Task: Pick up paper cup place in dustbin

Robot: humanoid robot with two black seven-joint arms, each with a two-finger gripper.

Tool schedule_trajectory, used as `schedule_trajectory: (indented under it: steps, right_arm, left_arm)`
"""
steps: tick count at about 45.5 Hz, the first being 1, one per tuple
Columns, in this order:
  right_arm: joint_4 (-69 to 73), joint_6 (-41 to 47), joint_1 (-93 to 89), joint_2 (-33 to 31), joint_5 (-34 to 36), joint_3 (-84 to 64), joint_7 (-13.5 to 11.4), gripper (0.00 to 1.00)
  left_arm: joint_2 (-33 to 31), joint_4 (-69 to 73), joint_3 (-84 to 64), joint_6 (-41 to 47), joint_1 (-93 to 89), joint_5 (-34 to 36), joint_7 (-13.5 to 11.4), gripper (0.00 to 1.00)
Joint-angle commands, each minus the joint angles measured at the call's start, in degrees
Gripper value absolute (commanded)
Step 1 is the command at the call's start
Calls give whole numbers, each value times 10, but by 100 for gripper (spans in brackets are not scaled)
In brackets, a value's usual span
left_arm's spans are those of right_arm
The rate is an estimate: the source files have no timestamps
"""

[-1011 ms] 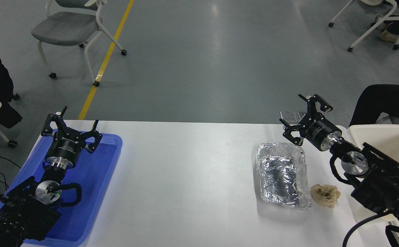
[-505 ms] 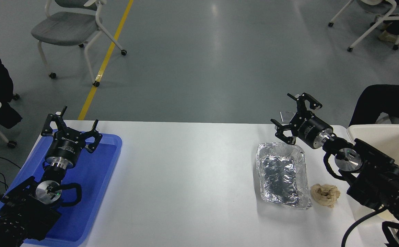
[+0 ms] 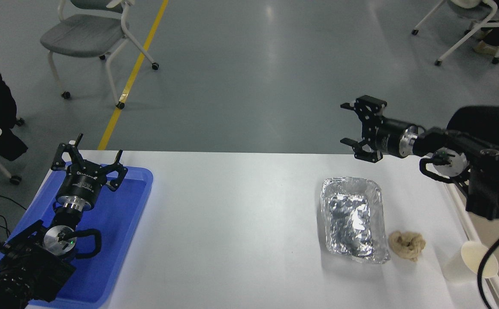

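At a white table, the right gripper is hanging in the air above the far edge, its fingers spread wide and holding nothing. The paper cup is standing upright on the near right part of the table, its open mouth touching the rim of the cream dustbin at the table's right edge. A crumpled tan paper wad is sitting just beside a silver foil tray. The left gripper is resting spread open over a blue tray at lower left.
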Motion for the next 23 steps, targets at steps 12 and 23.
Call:
schedule_trajectory:
  steps: [12, 23]
  right_arm:
    - [278, 0, 293, -54, -135, -372, 0, 100]
    - [414, 1, 440, -18, -128, -541, -1, 100]
  left_arm:
    - [-1, -2, 0, 0, -1, 0, 0, 100]
    - [-1, 0, 0, 0, 0, 0, 0, 100]
